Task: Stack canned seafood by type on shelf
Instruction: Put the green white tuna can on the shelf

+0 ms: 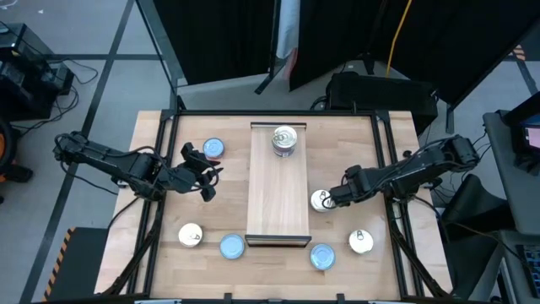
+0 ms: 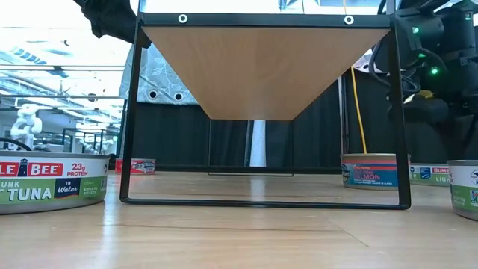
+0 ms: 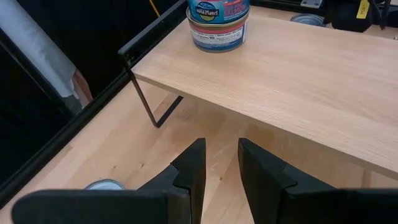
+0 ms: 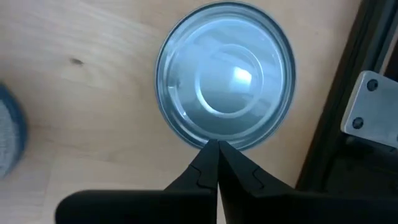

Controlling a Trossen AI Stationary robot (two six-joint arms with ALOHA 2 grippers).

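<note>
Right gripper (image 4: 217, 163), fingers together, hangs above a tin (image 4: 225, 83) at its 6 o'clock; left gripper (image 3: 219, 171) slightly apart beside the shelf (image 3: 298, 74).

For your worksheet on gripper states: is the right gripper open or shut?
Shut: in the right wrist view the right gripper's fingers meet at the rim of a silver can, gripping nothing.

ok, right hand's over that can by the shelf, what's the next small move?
Probably open the fingers first. The right hand sits above the silver-topped can beside the shelf with fingers pressed together, so it cannot straddle the can until they spread, then lower.
</note>
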